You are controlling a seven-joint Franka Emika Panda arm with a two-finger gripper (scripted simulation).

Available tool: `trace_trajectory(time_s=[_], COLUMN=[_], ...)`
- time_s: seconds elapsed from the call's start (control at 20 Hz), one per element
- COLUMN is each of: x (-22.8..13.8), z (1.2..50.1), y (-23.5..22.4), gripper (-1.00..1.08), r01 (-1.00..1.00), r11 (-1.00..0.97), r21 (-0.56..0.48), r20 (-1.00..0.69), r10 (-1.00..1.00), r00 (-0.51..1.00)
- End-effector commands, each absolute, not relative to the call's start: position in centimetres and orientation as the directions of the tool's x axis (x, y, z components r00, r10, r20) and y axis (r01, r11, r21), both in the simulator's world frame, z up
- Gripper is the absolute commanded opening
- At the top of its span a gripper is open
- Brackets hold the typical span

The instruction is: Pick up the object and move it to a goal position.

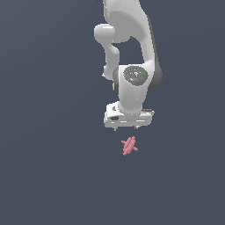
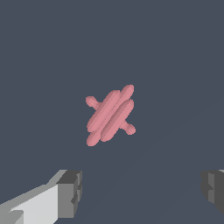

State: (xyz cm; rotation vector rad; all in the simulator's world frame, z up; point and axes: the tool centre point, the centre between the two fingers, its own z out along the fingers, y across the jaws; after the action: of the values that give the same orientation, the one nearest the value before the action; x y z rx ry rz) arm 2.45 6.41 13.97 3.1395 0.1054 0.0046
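The object [image 1: 129, 146] is a tiny pink-red jack-like thing of short crossed lumpy sticks, lying on the dark grey floor. In the wrist view the object [image 2: 110, 115] shows mid-picture, whole and unobstructed. My white gripper [image 1: 126, 128] hangs just above and behind it in the exterior view, fingers pointing down. In the wrist view my gripper [image 2: 140, 192] is open: the two grey fingertips [image 2: 70, 192] stand far apart with nothing between them. The object lies apart from the fingers, untouched.
The floor [image 1: 44, 176] is a plain dark grey surface all around. The white arm [image 1: 132, 52] rises above the gripper to the exterior view's top edge.
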Motion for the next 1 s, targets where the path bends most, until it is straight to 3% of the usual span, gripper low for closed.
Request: trace_trajectory(time_s=[0.0,0.45,0.95], x=[3.4,5.9,6.3], z=[12.7,9.0,7.9], y=[7.0,8.5,8.9], gripper=[1.0,1.0,1.0], r01=[0.075,0.097,0.101], r11=[-0.997,-0.995,-0.995], r21=[0.001,0.0,0.0], r20=[0.002,0.0,-0.001], r10=[0.075,0.097,0.101], r00=[0.997,0.995,0.995])
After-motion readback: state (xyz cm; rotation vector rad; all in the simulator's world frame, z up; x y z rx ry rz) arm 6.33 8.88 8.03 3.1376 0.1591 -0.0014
